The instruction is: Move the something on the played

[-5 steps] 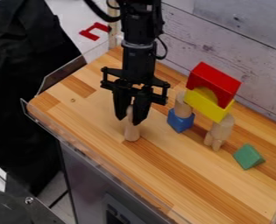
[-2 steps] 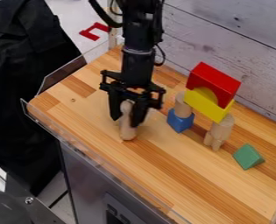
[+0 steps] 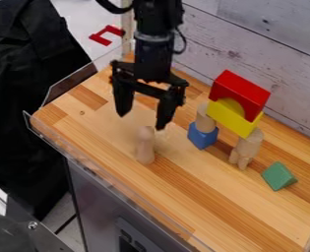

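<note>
The black gripper [image 3: 141, 121] hangs over the left half of the wooden table [image 3: 203, 197], its fingers spread wide apart with nothing between them. Just below the fingertips a light wooden peg-like piece [image 3: 145, 145] stands upright on the table, clear of the gripper.
To the right, a blue block [image 3: 202, 136] with a wooden cylinder [image 3: 205, 118] and a wooden piece [image 3: 248, 146] bear a yellow arch block [image 3: 233, 119] and a red arch [image 3: 238, 92]. A green triangular block [image 3: 279, 176] lies further right. A transparent rim [image 3: 111, 181] edges the front.
The gripper was around the wooden piece; it has since opened wide and risen off it. The piece stays near where it stood, and the stacked blocks have not moved.
</note>
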`<state>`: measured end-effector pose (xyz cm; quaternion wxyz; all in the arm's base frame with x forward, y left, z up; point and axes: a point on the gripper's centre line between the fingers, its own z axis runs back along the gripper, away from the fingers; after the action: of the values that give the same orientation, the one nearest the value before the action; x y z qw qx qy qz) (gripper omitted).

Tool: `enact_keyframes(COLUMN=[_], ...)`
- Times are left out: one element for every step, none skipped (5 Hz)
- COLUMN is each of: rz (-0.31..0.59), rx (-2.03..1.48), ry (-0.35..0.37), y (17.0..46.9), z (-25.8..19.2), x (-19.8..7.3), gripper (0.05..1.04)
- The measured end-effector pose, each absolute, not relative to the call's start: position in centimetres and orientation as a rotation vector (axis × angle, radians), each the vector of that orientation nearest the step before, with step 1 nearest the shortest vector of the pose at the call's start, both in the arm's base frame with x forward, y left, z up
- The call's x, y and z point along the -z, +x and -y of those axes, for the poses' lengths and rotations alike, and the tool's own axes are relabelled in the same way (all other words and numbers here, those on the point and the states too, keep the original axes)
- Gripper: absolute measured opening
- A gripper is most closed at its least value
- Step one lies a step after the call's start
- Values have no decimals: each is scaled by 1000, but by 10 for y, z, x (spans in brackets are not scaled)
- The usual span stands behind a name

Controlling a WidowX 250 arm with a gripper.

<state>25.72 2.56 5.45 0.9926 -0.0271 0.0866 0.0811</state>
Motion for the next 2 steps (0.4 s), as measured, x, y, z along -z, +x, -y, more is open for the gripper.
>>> enact_keyframes(rz=[-141, -85], rx=[-168, -153], ry=[-47, -48], y=[257, 264], z=[-26, -26], x=[-68, -90], gripper=[999, 999])
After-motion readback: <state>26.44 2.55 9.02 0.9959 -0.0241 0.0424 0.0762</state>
